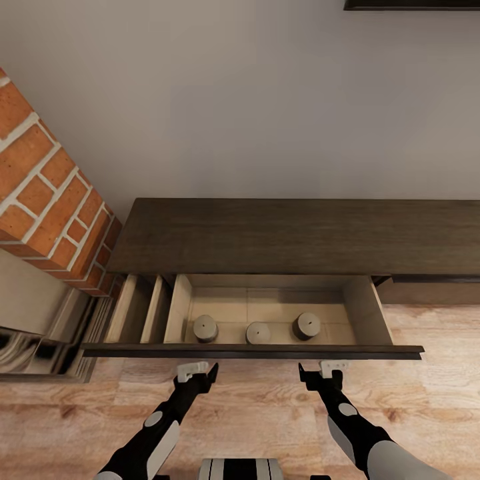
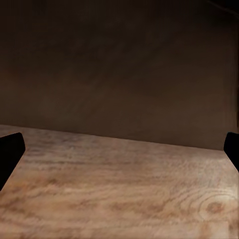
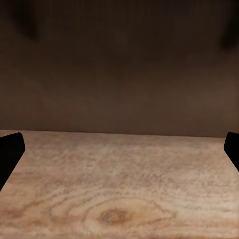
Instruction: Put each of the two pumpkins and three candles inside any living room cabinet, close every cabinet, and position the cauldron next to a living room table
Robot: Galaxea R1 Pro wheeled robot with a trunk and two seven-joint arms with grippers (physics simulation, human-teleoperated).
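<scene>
The cabinet (image 1: 293, 237) drawer stands pulled out, with three candles (image 1: 258, 333) in a row along its front wall. The left claw (image 1: 198, 373) and right claw (image 1: 320, 373) hover near the drawer front, both spread wide and empty. Risk: an uneven push could skew the drawer, jamming it or toppling candles. No pumpkins or cauldron here.

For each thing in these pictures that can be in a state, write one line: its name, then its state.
cabinet drawer: pulled open
candles: upright inside the drawer
left gripper: open, empty
right gripper: open, empty
</scene>
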